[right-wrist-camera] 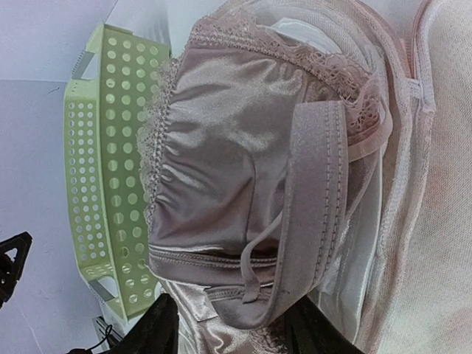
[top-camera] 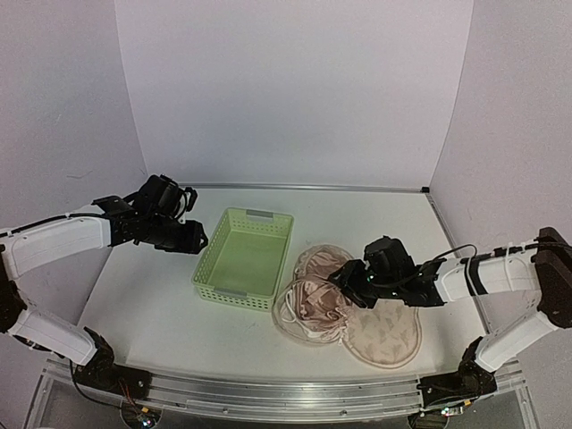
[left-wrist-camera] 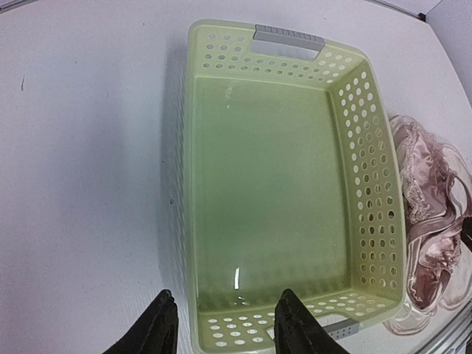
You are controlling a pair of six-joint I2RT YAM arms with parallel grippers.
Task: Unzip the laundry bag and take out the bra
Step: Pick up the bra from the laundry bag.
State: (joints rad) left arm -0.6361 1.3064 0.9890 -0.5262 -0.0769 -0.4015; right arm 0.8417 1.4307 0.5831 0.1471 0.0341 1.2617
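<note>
Two hands in shot, and plenty is out of sight. The right hand [right-wrist-camera: 232, 313] sits so close over the bra [right-wrist-camera: 228, 169] that its wrist view fills with pink satin and lace. Both fingers [right-wrist-camera: 162, 328] are cut off by the bottom edge. The laundry bag [top-camera: 384, 338] lies open on the tabletop [top-camera: 143, 313], just right of the green basket [left-wrist-camera: 361, 184]. One patterned half is spread flat towards the near edge, and the other half is largely covered by the bra heaped in it and by the right arm above. From overhead its zip is too small to make out.

In the left wrist view the bra is only a sliver at the right border, cut off there.

The right arm reaches in from the right with its forearm low and level, and its hand points down over the bag's middle. Its fingers stand apart and straddle the bra's lower band. The cloth between them looks loose, not pinched.

The left arm stretches across at the far left, and the left hand [left-wrist-camera: 225, 295] hovers by the basket's left side. Its fingers are spread with nothing between them.
</note>
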